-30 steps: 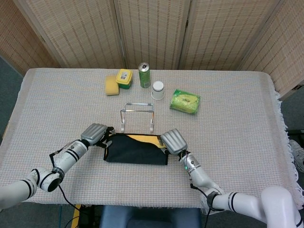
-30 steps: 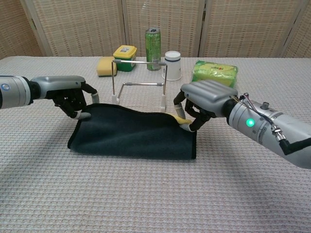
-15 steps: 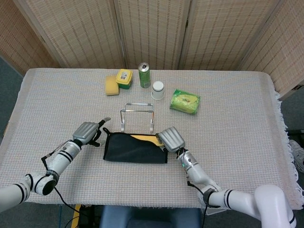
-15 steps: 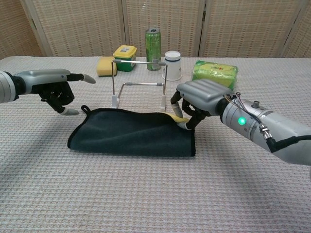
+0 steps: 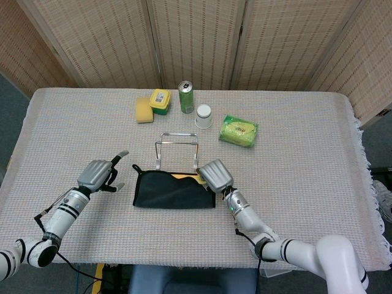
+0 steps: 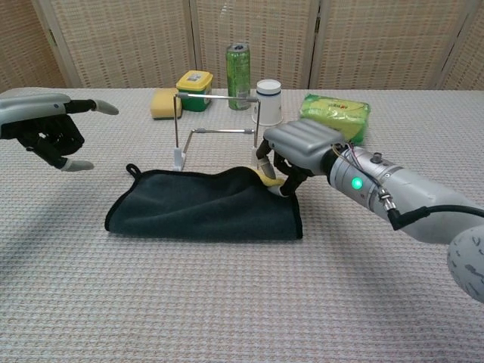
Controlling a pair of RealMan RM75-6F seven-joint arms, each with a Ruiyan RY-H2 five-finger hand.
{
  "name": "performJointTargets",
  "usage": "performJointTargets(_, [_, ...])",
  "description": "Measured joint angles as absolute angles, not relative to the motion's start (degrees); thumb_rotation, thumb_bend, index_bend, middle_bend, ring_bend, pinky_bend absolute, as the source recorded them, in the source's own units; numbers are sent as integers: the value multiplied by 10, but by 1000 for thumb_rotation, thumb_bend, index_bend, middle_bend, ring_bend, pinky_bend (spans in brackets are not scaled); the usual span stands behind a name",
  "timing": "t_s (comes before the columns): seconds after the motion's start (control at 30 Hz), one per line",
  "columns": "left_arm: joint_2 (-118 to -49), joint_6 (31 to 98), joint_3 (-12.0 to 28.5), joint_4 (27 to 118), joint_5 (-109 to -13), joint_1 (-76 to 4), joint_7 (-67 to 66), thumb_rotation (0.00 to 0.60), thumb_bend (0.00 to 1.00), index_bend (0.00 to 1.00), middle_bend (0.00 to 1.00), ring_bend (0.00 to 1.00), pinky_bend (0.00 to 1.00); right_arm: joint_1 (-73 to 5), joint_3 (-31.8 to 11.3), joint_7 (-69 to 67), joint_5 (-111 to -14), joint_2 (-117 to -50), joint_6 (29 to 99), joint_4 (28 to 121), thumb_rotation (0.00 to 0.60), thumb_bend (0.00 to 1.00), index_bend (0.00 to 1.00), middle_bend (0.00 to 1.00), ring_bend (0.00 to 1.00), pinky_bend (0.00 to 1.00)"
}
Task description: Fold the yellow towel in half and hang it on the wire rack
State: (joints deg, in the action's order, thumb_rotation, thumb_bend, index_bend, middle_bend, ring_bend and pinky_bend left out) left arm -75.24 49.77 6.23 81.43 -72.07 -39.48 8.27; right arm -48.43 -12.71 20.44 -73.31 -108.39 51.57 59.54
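Dark cloth across the middle of the table, and that's the towel, folded flat with its dark face up and a sliver of yellow peeking out at the far right corner, lying just in front of the wire rack. Right hand is down on that corner, fingers curled in and pinching the yellow edge, lifting it a touch off the tablecloth. Left hand hangs well off to the left of the towel, clear of it, holding nothing, one finger stretched straight out toward the rack and the others loosely bent beneath the palm. From the head view the same left hand sits beside the towel's little hanging loop, not touching. The rack stands upright on its white feet, bare bars, nothing draped over it. Beyond it, a row along the back: a yellow sponge up against a small yellow-lidded green tub, then a green drinks can standing tall, a white cup just beside it, and a green packet lying flat further right. Woven screens close off the far side.
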Motion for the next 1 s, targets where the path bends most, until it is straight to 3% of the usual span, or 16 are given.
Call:
performJointTargets(0.07, [-747, 503, 61, 822, -725, -391, 85, 600, 344, 53, 842, 766, 870, -486, -127, 202, -732, -1086, 514, 592, 600, 281, 437, 879, 1000, 1000])
performJointTargets(0.23, [-732, 510, 57, 840, -738, -381, 96, 600, 344, 53, 841, 766, 870, -484, -127, 200, -726, -1080, 512, 601, 600, 233, 62, 864, 1000, 1000])
performJointTargets(0.33, [-724, 516, 53, 848, -746, -374, 100, 600, 344, 53, 841, 766, 870, -480, -126, 204, -721, -1069, 512, 616, 600, 222, 1, 852, 1000, 1000])
performJointTargets(0.63, [-709, 535, 50, 862, -755, -357, 109, 600, 344, 53, 841, 766, 870, -458, -113, 216, -723, -1020, 532, 674, 600, 215, 23, 847, 1000, 1000])
performJointTargets(0.7, [-705, 539, 50, 865, -757, -354, 109, 600, 344, 53, 842, 766, 870, -456, -107, 209, -737, -1013, 538, 679, 600, 215, 104, 847, 1000, 1000])
performJointTargets(0.83, [-694, 546, 50, 873, -760, -349, 106, 600, 344, 53, 841, 766, 870, -452, -80, 185, -791, -988, 551, 689, 600, 215, 381, 847, 1000, 1000])
performJointTargets(1.0, [-684, 550, 49, 886, -766, -345, 102, 600, 344, 53, 841, 766, 870, -450, -39, 156, -857, -961, 563, 688, 600, 215, 489, 852, 1000, 1000])
